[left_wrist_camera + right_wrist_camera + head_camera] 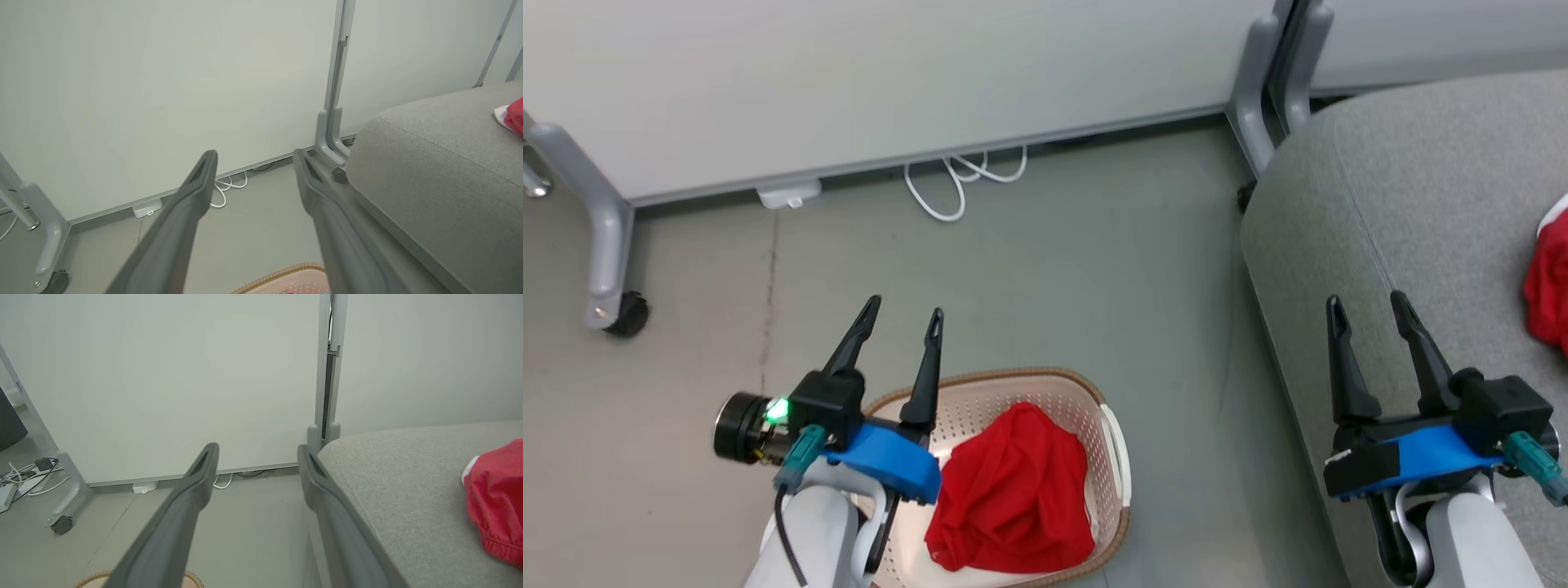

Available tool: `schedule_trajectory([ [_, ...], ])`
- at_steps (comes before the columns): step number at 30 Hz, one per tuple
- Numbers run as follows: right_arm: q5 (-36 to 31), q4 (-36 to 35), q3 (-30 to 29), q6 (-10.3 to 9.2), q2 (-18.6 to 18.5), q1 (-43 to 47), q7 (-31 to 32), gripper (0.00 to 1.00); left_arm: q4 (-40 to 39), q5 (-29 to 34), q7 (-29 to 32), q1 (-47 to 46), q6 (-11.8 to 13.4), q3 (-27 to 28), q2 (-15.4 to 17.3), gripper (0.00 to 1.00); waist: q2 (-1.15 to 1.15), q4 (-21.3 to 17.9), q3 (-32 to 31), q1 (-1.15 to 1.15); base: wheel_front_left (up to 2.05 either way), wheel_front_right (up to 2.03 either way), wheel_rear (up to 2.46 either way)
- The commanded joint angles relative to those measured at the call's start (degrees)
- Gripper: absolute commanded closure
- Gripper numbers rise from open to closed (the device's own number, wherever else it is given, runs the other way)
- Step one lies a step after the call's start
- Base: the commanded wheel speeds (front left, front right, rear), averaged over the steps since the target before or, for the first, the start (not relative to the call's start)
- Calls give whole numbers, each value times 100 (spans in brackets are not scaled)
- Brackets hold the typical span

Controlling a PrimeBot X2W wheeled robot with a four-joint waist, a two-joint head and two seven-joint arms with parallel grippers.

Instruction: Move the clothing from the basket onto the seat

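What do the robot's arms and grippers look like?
The left gripper and right gripper each have two long dark tapered fingers on a black block, a blue bracket, a teal connector and a pale forearm. The left wrist shows a green light and a black cable.

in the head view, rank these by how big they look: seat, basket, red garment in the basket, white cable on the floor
1. seat
2. basket, though cut off at the bottom edge
3. red garment in the basket
4. white cable
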Motion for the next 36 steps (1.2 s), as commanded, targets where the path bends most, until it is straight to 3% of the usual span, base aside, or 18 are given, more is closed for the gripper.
schedule_trajectory([
  [1, 33, -24, -9, 1, 2, -129, -3, 0, 72, 13, -17, -206, -41, -113, 57, 0, 0, -182, 299, -1, 0, 0, 0],
  [17, 201, -261, 163, 1, 2, -933, -3, 0, 1616, -250, -16, -1714, -28, -1946, 840, 0, 0, -753, 1817, -1, 0, 0, 0],
  [36, 260, -554, 352, 1, 2, -1764, -3, 0, 3850, -914, -14, -3127, -28, -3871, 1003, 0, 0, -959, 3441, -1, 0, 0, 0],
])
